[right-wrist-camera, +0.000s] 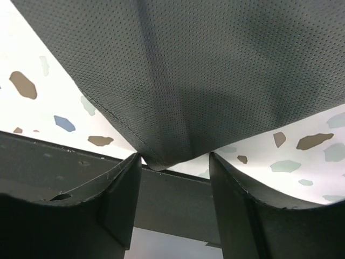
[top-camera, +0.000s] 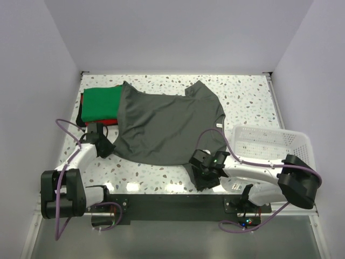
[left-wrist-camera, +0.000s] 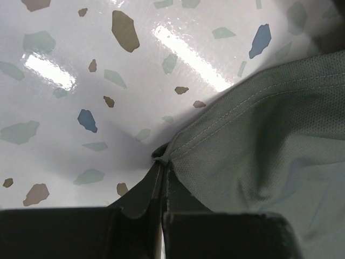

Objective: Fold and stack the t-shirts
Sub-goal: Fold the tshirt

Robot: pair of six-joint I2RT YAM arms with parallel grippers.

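The large charcoal-grey t-shirt (top-camera: 167, 127) lies spread over the middle of the table. Its far left edge overlaps the folded green shirt (top-camera: 99, 102), which rests on the red shirt (top-camera: 109, 122); only a thin strip of red shows. My left gripper (top-camera: 106, 147) is shut on the grey shirt's near left hem corner; in the left wrist view the gripper (left-wrist-camera: 163, 164) pinches the stitched hem (left-wrist-camera: 215, 121). My right gripper (top-camera: 205, 168) is at the shirt's near right corner. In the right wrist view this gripper (right-wrist-camera: 173, 159) is open, with the cloth's corner (right-wrist-camera: 161, 156) hanging between the fingers (right-wrist-camera: 126, 183).
A white mesh basket (top-camera: 269, 143) stands at the right, beside the right arm. A black mounting strip (top-camera: 161, 202) runs along the table's near edge. Side walls border the speckled table (top-camera: 248, 102) on the left, right and back.
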